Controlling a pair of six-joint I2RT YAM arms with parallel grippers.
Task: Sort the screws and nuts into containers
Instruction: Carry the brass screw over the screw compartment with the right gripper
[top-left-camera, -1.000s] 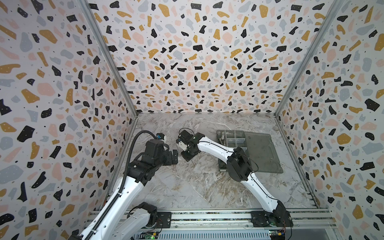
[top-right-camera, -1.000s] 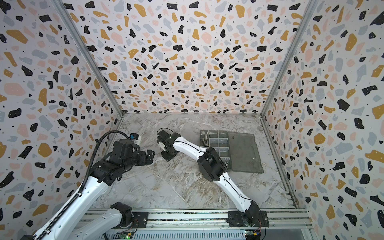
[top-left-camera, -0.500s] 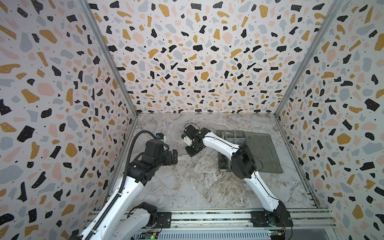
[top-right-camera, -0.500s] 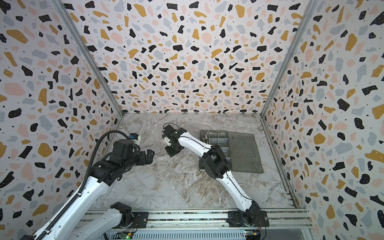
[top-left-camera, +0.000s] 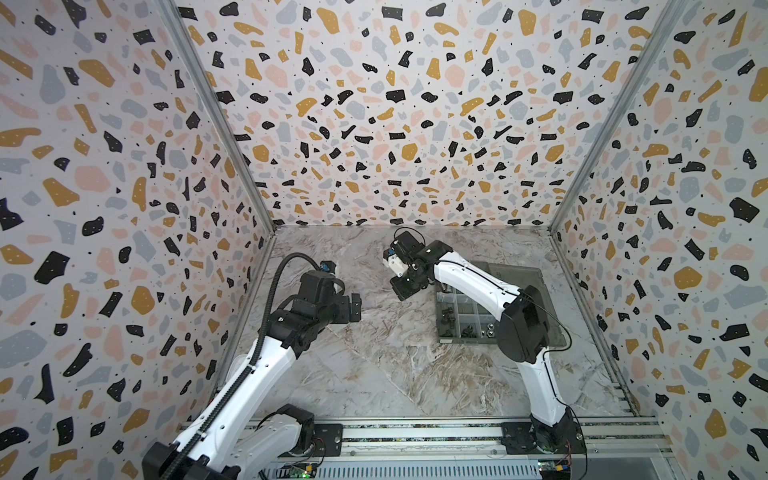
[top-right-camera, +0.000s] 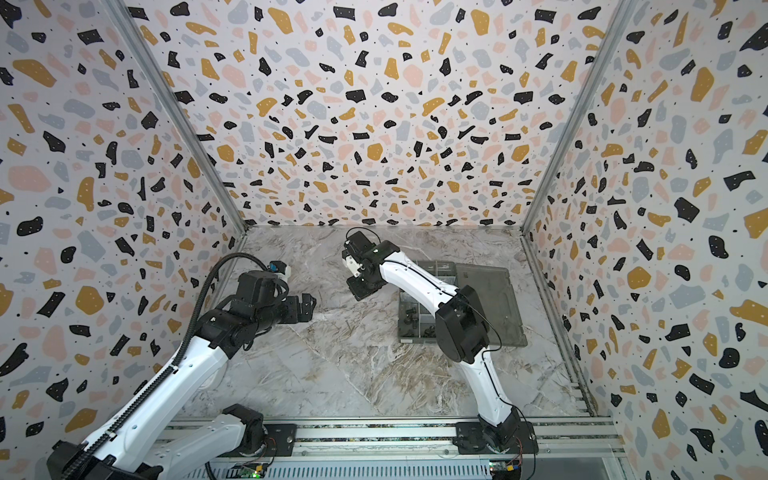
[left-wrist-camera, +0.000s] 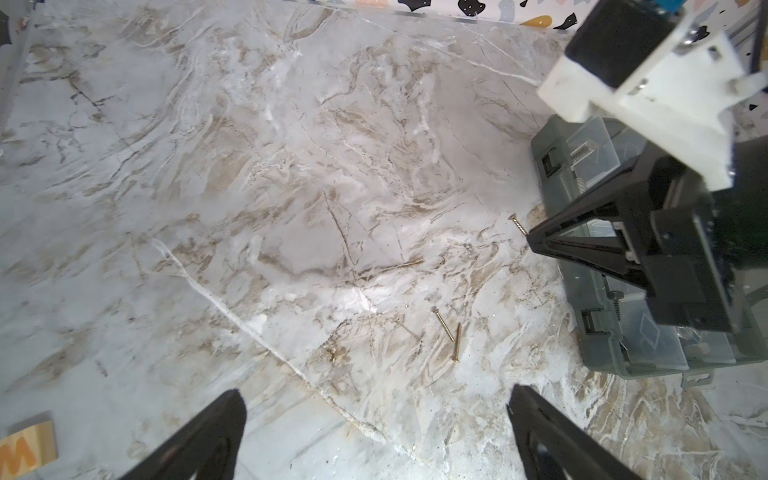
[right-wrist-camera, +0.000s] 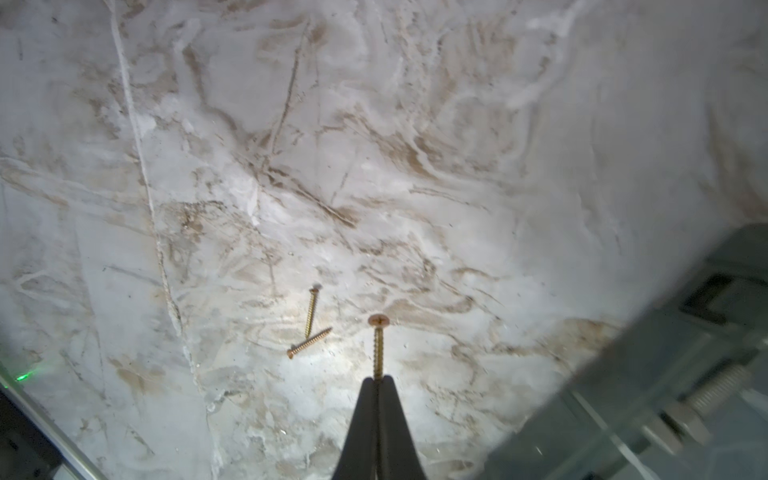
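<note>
L gripper (left-wrist-camera: 374, 397) is staying wide apart near left edge of table (top-left-camera: 374, 374). 2 loose screws (right-wrist-camera: 310, 311) are lying mid-table. R gripper (right-wrist-camera: 377, 384), clamping brass screw (right-wrist-camera: 378, 345), is shifting right vs 1 s ago, nearing organiser box (top-left-camera: 465, 341) by right edge.

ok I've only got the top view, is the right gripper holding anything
Observer: Yes. The right gripper is shut on a gold screw, pinched by its tip, head pointing away.
Operator: Any more out on the table?
Observer: Two loose screws lie close together on the table, just left of the held one.
Operator: And the left gripper?
Observer: The left gripper is open, with nothing between its fingers.
</note>
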